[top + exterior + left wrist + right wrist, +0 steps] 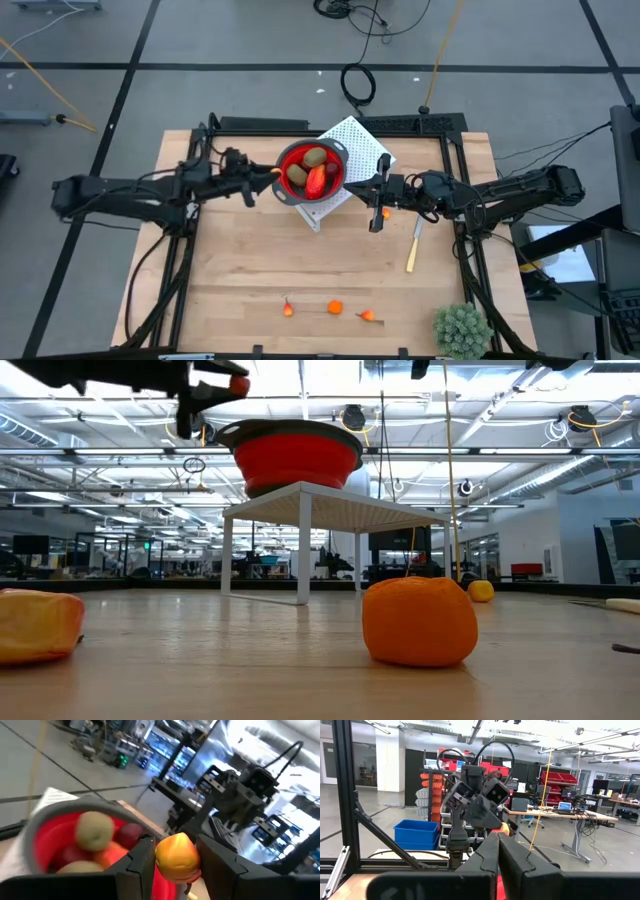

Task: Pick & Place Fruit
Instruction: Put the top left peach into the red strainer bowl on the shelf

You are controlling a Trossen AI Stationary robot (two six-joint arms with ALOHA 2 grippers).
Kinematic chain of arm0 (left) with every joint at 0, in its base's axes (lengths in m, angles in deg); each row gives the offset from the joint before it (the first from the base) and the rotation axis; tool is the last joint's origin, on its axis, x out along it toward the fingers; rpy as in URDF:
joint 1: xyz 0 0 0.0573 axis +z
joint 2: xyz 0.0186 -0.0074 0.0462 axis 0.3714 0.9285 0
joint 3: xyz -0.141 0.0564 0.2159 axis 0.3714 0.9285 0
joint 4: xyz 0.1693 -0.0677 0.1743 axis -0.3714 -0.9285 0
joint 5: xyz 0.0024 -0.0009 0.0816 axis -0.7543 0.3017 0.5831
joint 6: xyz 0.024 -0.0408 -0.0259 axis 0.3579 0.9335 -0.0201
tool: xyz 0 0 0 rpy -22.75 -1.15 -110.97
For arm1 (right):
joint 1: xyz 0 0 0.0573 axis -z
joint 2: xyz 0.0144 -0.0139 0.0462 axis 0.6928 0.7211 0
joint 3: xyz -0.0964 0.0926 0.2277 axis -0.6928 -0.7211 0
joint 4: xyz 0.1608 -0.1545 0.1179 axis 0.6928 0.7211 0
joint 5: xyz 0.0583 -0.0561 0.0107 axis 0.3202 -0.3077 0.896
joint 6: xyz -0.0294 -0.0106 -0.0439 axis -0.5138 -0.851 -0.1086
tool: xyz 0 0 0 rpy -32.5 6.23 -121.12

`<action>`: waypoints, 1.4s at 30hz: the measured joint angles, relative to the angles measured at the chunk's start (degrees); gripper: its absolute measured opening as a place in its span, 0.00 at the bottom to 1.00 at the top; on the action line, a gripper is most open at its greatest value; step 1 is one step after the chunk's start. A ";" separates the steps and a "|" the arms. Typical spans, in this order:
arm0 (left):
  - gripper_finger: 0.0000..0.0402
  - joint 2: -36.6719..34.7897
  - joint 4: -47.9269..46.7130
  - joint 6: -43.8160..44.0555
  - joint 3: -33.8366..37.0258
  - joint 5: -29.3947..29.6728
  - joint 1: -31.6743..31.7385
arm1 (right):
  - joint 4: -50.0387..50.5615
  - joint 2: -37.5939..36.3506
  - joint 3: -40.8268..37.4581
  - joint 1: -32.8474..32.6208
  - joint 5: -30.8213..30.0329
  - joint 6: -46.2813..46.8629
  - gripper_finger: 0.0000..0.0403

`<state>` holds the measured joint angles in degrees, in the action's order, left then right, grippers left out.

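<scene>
A red bowl [312, 170] with olive-brown, dark red and red-orange fruit stands on a white perforated stand [360, 143]. My left gripper [270, 176] is just left of the bowl's rim and a little above it, shut on a small orange fruit [176, 856]. My right gripper [356, 186] hangs shut and holding nothing just right of the bowl. Three small orange fruits [335, 307] lie on the table near its front edge. Another [385, 212] shows below the right gripper. My left gripper pinches the small orange fruit's two sides [159, 857] between its two fingers [142, 865]. The fingers come level from the table's left. The fruit is lifted clear of the table, beside the bowl's left rim [281, 172].
A knife with a pale yellow handle [413, 250] lies on the table at the right. A spiky green plant ball [462, 330] sits at the front right corner. Black frame rails [455, 140] run along the table's edges. The wood between the stand and the front fruits is bare.
</scene>
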<state>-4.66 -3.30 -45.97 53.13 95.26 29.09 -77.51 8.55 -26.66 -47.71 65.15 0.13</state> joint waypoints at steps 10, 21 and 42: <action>0.33 12.61 -21.40 -6.73 -18.64 -2.76 0.80 | 0.01 0.00 0.00 0.00 0.00 0.00 0.00; 0.33 24.29 -46.60 -11.44 -37.42 -2.76 4.86 | 0.16 0.00 0.00 0.00 0.20 0.00 0.00; 0.33 34.99 -64.33 -15.80 -53.01 -4.65 12.49 | 0.43 -13.09 -13.90 1.07 0.26 5.68 0.00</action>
<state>30.33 -67.63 -61.77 0.12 90.62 41.58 -77.08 -4.54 -40.56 -46.64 65.41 5.82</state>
